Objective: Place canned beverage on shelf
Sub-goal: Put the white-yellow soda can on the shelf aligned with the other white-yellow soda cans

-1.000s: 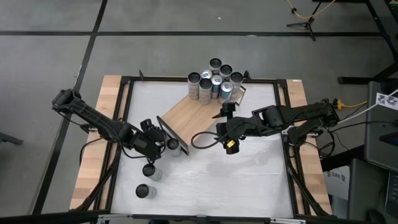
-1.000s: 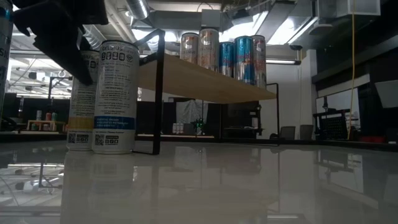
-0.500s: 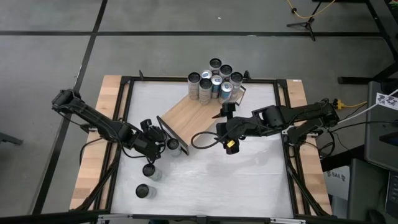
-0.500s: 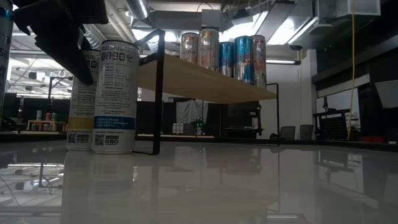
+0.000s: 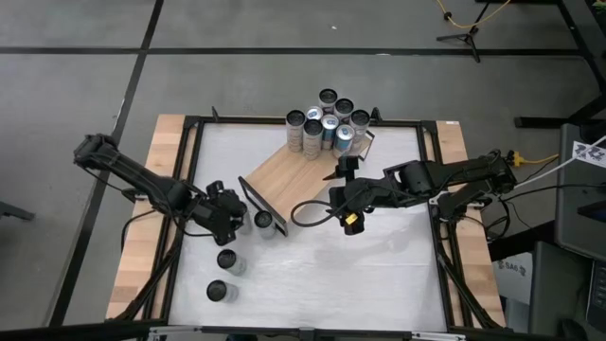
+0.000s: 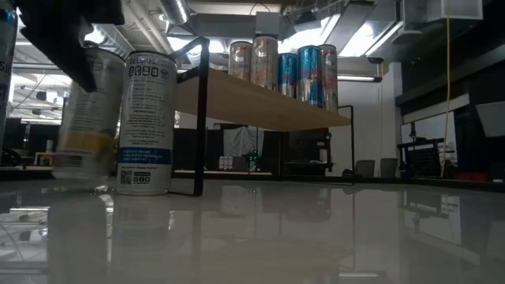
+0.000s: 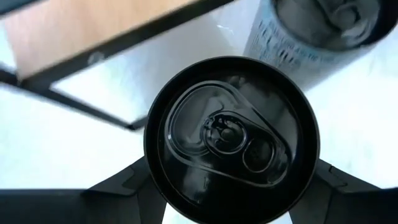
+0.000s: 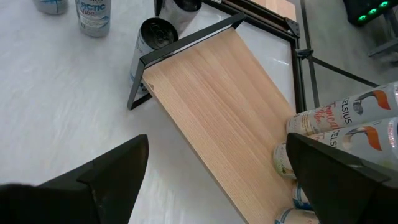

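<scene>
Can (image 7: 231, 138): slim, rigid, smooth-sided aluminium cylinder, likely slippery and easily dented, best gripped across the mid-body; held upright between the left gripper (image 5: 223, 214) fingers near the tabletop's left edge, beside the shelf (image 5: 298, 170) end. Right gripper (image 5: 343, 203): fingers wide, empty, over the shelf board mid-tabletop.

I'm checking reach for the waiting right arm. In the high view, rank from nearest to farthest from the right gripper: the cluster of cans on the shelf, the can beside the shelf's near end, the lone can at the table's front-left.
From the right gripper:
1. Cluster of cans at the far end.
2. Can beside the shelf's near end, toward the left arm; close to call with 1.
3. Lone can, front-left.
</scene>
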`<act>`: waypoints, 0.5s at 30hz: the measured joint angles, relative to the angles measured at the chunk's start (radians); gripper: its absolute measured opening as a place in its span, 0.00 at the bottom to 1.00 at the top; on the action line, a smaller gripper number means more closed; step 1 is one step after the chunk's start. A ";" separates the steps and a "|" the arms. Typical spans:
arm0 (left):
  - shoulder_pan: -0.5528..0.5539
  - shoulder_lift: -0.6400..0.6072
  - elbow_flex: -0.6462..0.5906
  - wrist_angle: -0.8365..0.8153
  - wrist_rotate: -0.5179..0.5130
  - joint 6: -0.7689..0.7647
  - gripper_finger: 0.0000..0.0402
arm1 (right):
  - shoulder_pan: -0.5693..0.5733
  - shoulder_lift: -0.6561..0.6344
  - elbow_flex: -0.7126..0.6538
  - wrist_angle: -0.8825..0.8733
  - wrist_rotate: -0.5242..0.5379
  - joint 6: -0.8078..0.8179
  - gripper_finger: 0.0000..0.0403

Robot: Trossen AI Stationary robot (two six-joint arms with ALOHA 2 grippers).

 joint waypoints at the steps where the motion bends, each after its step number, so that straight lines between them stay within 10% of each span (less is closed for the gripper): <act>1: 0.000 -0.011 0.000 -0.012 0.005 -0.012 0.58 | 0.000 0.000 0.000 0.000 0.000 0.000 0.93; 15: 0.000 -0.105 0.101 -0.085 0.047 -0.038 0.58 | 0.000 0.000 0.000 0.000 0.000 0.000 0.93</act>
